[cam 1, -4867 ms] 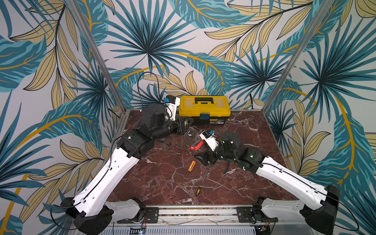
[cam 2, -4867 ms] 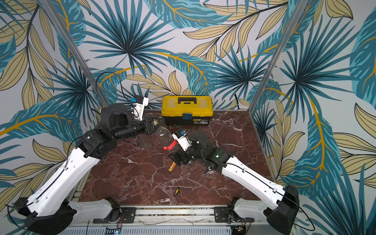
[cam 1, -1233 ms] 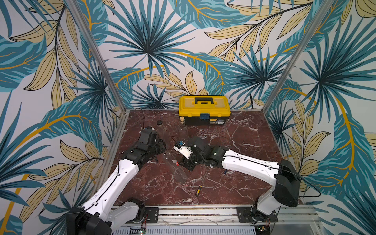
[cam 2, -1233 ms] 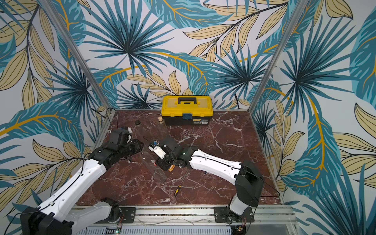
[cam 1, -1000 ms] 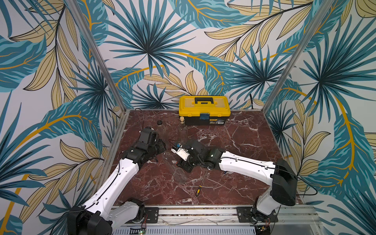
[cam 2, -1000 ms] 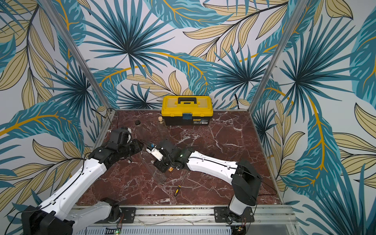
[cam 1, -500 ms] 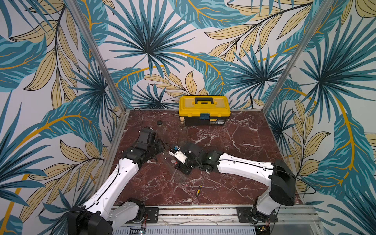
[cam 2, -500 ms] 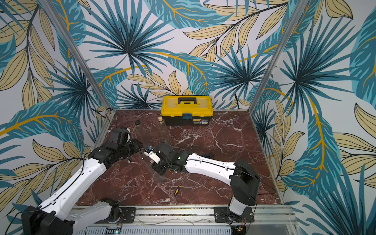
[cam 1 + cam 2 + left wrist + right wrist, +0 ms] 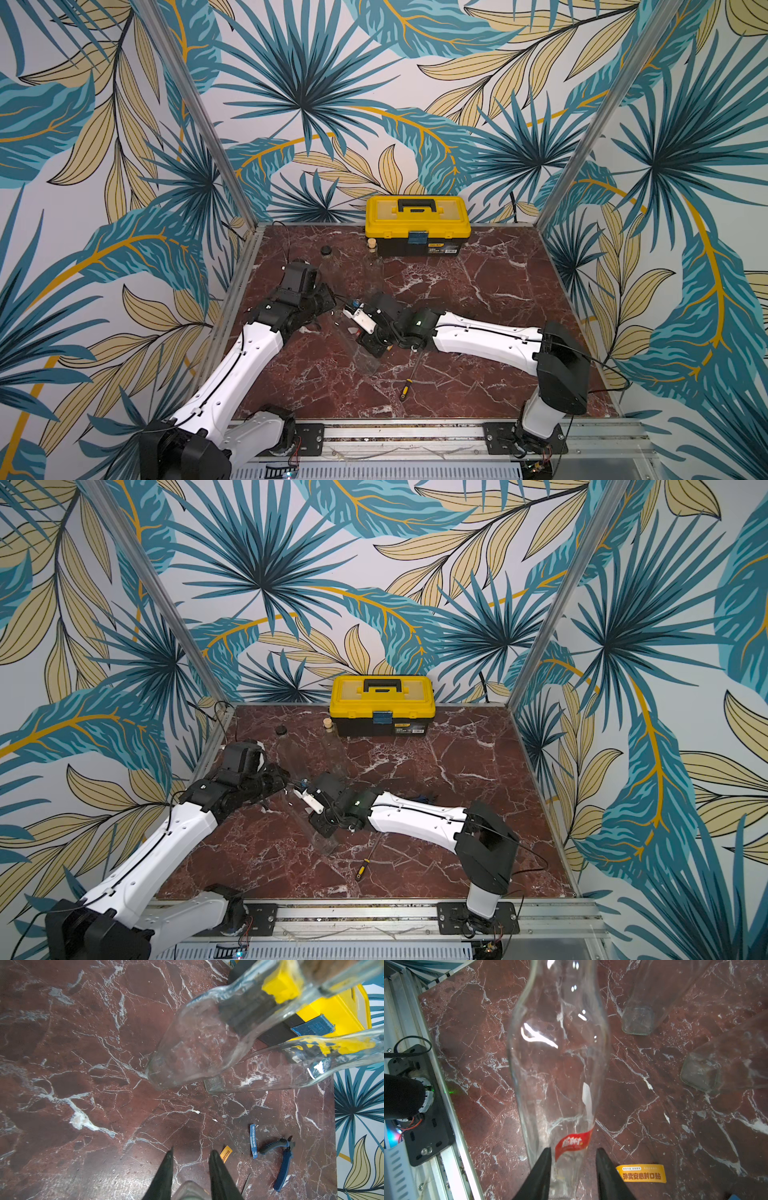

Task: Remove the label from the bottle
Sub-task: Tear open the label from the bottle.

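A clear glass bottle [image 9: 558,1064] with a red label [image 9: 574,1142] low on its body leans on the marble table [image 9: 498,291], left of centre, and also shows in a top view [image 9: 322,833]. My right gripper [image 9: 573,1148] is open. Its fingers stand either side of the lower body by the label, and a sliver of table shows between the glass and one finger. My left gripper [image 9: 191,1149] has a rounded clear glass end wedged between its fingers near their base. This looks like the bottle's top, and the gripper is shut on it.
Two more clear bottles [image 9: 197,1043] [image 9: 291,1068] stand behind, near a yellow toolbox [image 9: 417,226]. Loose on the table lie an orange label [image 9: 641,1173], a blue strip [image 9: 253,1140], blue-handled pliers [image 9: 280,1159] and a screwdriver [image 9: 409,380]. The front rail [image 9: 446,1105] is close.
Over the last second my right gripper has slid left toward the left gripper while the left arm barely moved. Nearly five seconds ago both arms stood farther back, by the toolbox.
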Robot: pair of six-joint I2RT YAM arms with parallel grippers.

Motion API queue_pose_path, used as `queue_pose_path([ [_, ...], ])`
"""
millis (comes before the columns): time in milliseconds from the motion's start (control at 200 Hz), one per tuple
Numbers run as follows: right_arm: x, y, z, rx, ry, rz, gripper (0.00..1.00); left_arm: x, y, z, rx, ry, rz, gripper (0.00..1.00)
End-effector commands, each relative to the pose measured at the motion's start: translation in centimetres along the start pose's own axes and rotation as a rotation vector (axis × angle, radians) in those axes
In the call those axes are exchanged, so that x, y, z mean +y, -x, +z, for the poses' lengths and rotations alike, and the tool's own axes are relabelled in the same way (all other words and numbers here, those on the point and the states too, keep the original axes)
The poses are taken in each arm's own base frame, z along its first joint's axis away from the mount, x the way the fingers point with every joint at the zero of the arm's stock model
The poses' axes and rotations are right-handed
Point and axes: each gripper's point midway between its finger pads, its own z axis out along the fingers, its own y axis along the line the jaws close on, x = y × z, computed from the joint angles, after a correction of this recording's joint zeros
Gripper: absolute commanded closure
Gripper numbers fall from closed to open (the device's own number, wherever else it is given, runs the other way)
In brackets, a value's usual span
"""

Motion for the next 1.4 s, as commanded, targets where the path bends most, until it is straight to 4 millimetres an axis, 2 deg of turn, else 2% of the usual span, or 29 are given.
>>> queue_pose_path([
  [0, 0.0, 0.3, 0.3, 0.0, -0.016, 0.008, 0.63, -0.4, 0.7, -0.4, -0.013, -0.008, 0.012, 1.0],
  [391, 0.8, 0.5, 0.2, 0.006, 0.012, -0.001, 0.65, -0.5, 0.6, -0.4, -0.005, -0.016, 0.009, 1.0],
  [556, 1.3, 0.4, -0.1, 0.015, 0.029, -0.015, 0.6, -0.5, 0.6, -0.3, -0.003, -0.016, 0.008, 1.0],
  [756, 0.5, -0.8, 0.9, 0.065, -0.02, -0.008, 0.59, -0.6, 0.6, -0.5, -0.008, -0.018, 0.009, 1.0],
  [1036, 0.0, -0.9, 1.4, 0.072, -0.047, -0.001, 0.71, -0.6, 0.6, -0.4, -0.006, -0.02, 0.012, 1.0],
  [1101, 0.0, -0.9, 1.4, 0.07, -0.05, -0.001, 0.8, -0.7, 0.7, -0.4, -0.006, -0.02, 0.013, 1.0],
  [1392, -0.3, -0.3, 1.4, 0.055, -0.069, -0.006, 0.84, -0.9, 0.5, -0.1, 0.011, -0.026, 0.021, 1.0],
])
